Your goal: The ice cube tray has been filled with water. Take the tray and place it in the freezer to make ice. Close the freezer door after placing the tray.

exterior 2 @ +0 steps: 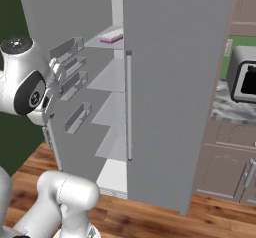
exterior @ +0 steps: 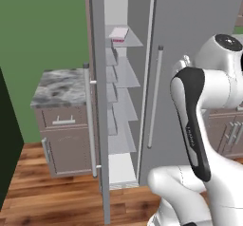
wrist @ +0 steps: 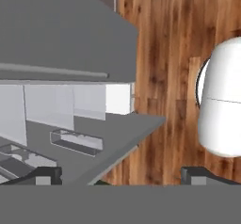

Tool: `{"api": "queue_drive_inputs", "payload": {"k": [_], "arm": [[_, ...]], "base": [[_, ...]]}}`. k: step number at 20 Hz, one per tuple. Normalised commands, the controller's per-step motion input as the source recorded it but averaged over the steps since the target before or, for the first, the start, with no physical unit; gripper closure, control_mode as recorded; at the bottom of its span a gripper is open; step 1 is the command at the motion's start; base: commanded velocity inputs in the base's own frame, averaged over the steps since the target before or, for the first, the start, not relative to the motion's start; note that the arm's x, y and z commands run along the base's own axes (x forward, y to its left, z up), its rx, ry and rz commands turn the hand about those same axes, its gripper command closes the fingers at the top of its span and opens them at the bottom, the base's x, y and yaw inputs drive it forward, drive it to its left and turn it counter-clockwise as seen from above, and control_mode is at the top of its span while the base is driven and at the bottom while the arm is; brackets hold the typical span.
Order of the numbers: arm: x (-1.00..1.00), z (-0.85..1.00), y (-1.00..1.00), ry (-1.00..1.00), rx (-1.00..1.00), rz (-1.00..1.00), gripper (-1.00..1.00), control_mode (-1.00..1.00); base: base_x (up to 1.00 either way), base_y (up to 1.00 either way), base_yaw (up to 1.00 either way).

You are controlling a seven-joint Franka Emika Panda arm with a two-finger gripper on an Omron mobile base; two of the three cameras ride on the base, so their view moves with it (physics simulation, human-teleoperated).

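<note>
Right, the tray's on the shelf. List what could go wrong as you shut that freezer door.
1. The fingers are spread wide beside the freezer door, holding nothing; a push could slip off its thin edge.
2. The ice cube tray lies near the front of the upper shelf, so the door's inner bins might clip it.
3. A hard swing could slosh water out of the tray.

Pink ice cube tray [exterior: 118, 33], grey freezer [exterior: 124, 73]
</note>
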Motion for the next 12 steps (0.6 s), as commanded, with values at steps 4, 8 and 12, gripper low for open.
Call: {"api": "queue_drive_inputs", "payload": {"k": [4,8,12], "arm": [[-0.09,0.00,0.15,0.04,-0.29,0.27,-1.00,-1.00],[-0.13,0.08,0.22,0.00,-0.42,0.28,-1.00,-1.00],[-0.09,0.06,0.24,0.00,-0.41,0.28,-1.00,-1.00]], "base": [[0.00,0.00,0.00],[0.00,0.00,0.00],[0.00,0.00,0.00]]}}
